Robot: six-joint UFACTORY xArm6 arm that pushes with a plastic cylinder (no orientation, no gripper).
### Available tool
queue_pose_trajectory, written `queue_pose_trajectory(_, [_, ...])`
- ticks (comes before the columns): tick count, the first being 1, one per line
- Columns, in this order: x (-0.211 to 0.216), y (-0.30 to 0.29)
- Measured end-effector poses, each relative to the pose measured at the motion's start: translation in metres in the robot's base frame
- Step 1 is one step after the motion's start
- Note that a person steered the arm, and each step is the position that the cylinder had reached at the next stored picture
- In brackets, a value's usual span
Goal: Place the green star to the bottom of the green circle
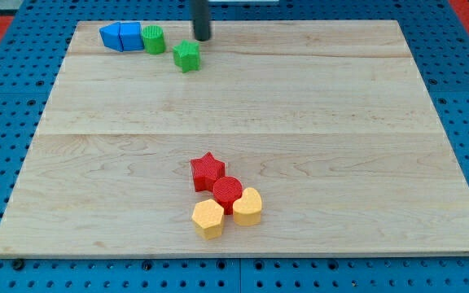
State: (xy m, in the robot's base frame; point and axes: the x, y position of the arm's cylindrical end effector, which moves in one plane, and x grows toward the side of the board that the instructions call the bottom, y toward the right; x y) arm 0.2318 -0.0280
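The green star (187, 56) lies near the view's top, left of centre. The green circle (154, 38) stands up and to the left of it, a small gap between them. My tip (202, 37) is just above and to the right of the green star, close to it but apart from it. The rod comes down from the view's top edge.
Two blue blocks (121, 36) sit against the green circle's left side at the top left. A red star (208, 170), a red circle (227, 192), a yellow hexagon (208, 217) and a yellow heart-like block (247, 207) cluster near the bottom centre. The wooden board (340, 146) ends at blue pegboard.
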Motion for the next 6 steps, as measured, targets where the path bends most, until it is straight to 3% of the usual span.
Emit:
queue_pose_trajectory(1, [0.03,0.044])
queue_pose_trajectory(2, [0.069,-0.011])
queue_pose_trajectory(3, [0.044,-0.081])
queue_pose_trajectory(6, [0.045,-0.045])
